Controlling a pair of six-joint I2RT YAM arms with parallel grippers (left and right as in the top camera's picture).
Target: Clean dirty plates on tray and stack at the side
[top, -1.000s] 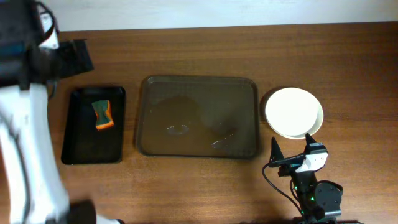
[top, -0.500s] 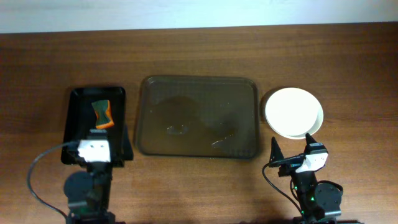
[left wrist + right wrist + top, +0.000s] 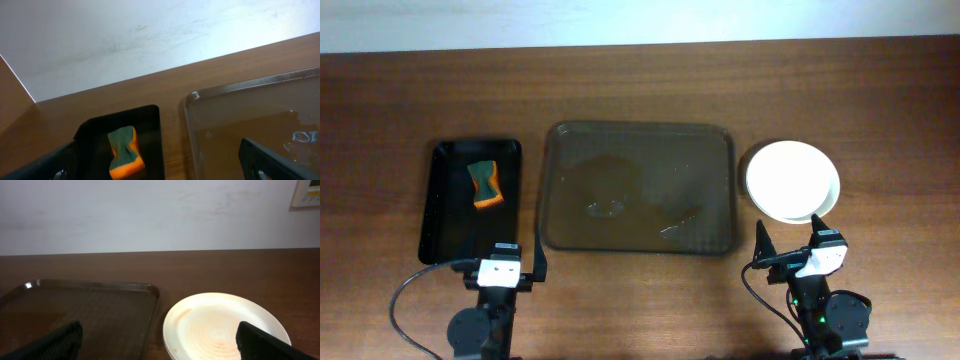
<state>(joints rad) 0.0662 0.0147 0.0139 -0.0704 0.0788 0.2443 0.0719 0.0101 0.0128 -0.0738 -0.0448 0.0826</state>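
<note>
A stack of white plates point(image 3: 792, 180) sits on the table just right of the dark brown tray point(image 3: 640, 160). In the right wrist view the top plate point(image 3: 225, 327) shows faint orange traces. The tray holds no plates, only wet smears; it also shows in the left wrist view point(image 3: 260, 115) and the right wrist view point(image 3: 75, 310). My left gripper point(image 3: 505, 257) is open and empty at the front edge, near the black tray. My right gripper point(image 3: 790, 243) is open and empty, just in front of the plates.
A narrow black tray point(image 3: 445, 210) stands left of the brown tray and holds a green and orange sponge point(image 3: 486, 184), also seen in the left wrist view point(image 3: 124, 153). A pale wall runs behind the table's far edge.
My left arm has swung from high at the far left down to the front edge near the black tray. The right arm, plates and sponge have not moved.
</note>
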